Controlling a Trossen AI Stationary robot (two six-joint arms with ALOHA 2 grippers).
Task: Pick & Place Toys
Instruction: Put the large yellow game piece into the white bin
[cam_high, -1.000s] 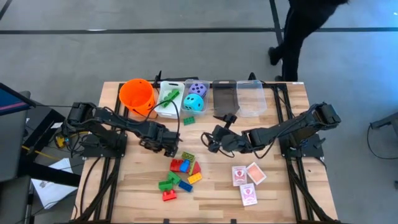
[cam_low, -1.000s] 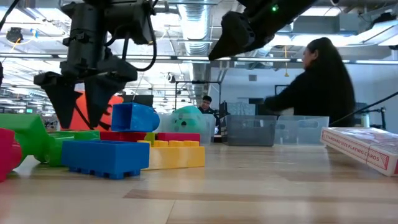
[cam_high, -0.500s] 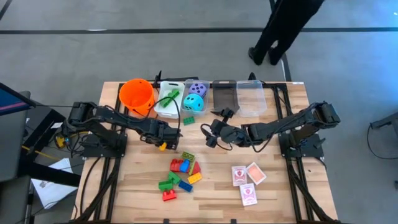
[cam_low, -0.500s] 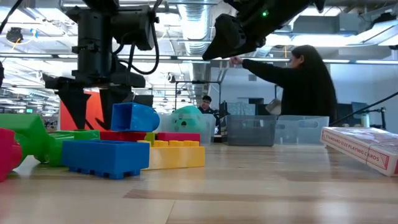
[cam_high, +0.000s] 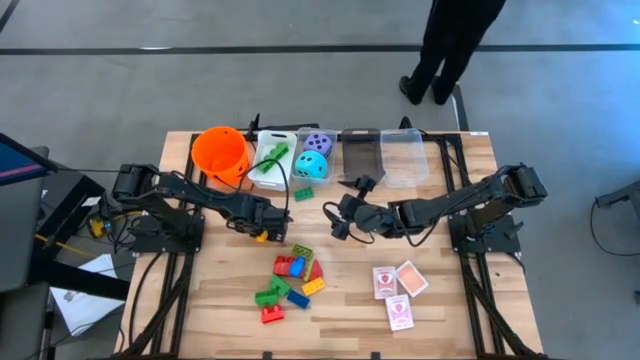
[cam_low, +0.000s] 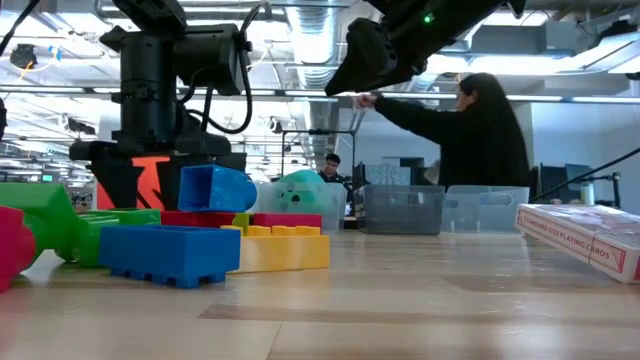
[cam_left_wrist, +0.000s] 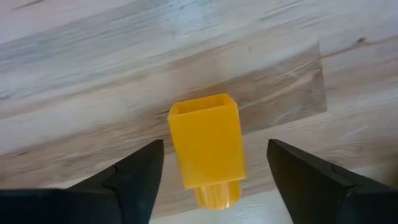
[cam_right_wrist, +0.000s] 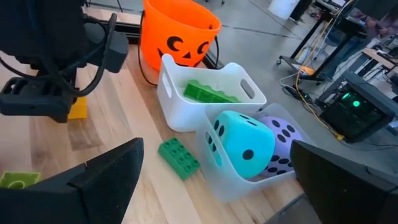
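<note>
A yellow brick (cam_left_wrist: 205, 143) lies on its side on the bare wood left of centre; it also shows in the high view (cam_high: 262, 237). My left gripper (cam_high: 262, 227) is open, low over the table, with one finger on either side of this brick and a gap to each. My right gripper (cam_high: 336, 220) is open and empty, held high above the table's middle (cam_low: 365, 55). A pile of red, green, blue and yellow bricks (cam_high: 290, 277) lies toward the near edge. A loose green brick (cam_right_wrist: 180, 158) lies by the bins. Red-and-white cards (cam_high: 400, 290) lie at the near right.
Along the far edge stand an orange bucket (cam_high: 220, 155), a white bin (cam_high: 258, 172) holding a green brick, a clear bin (cam_right_wrist: 211, 168) with the teal and purple dice, a dark bin (cam_high: 360, 155) and a clear bin (cam_high: 403, 155). A person stands beyond the table.
My left gripper has gone down toward the table and a little toward its far left, coming down around the yellow brick with its fingers still apart. My right gripper has shifted slightly toward the far left, staying high. The person behind the table has moved.
</note>
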